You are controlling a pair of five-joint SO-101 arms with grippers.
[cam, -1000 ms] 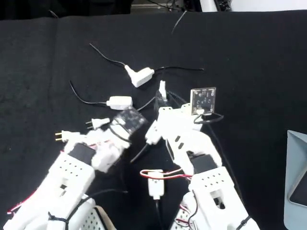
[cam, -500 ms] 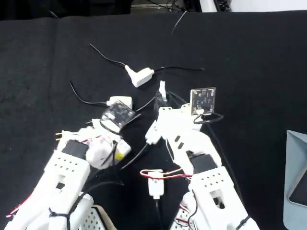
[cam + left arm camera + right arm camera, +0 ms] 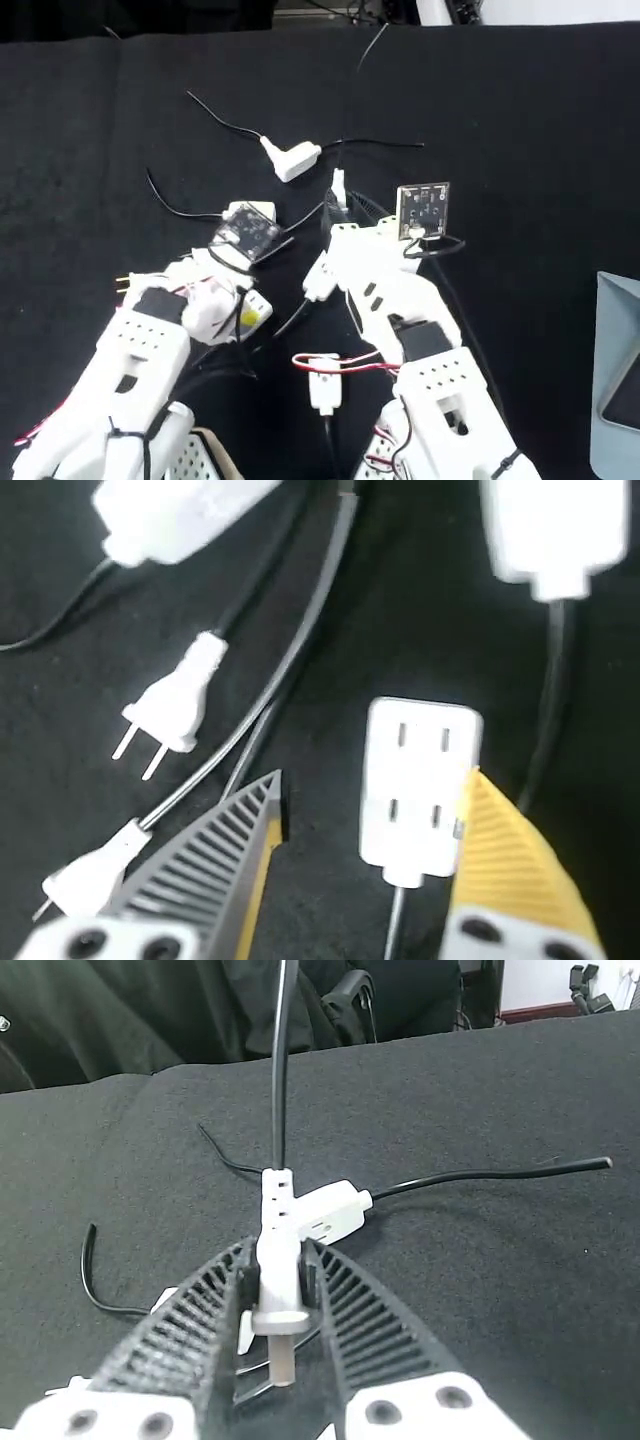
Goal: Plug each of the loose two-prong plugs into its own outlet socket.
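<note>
Lab or office: black-draped table, swivel chair behind.

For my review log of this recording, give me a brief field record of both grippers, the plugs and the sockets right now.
left gripper: open, straddling a white outlet socket
right gripper: shut on a white held plug, prongs free
loose plug: lying unplugged beside the left gripper
second loose plug: also unplugged, next to the grey finger
far socket: lying beyond both arms
table: black cloth
</note>
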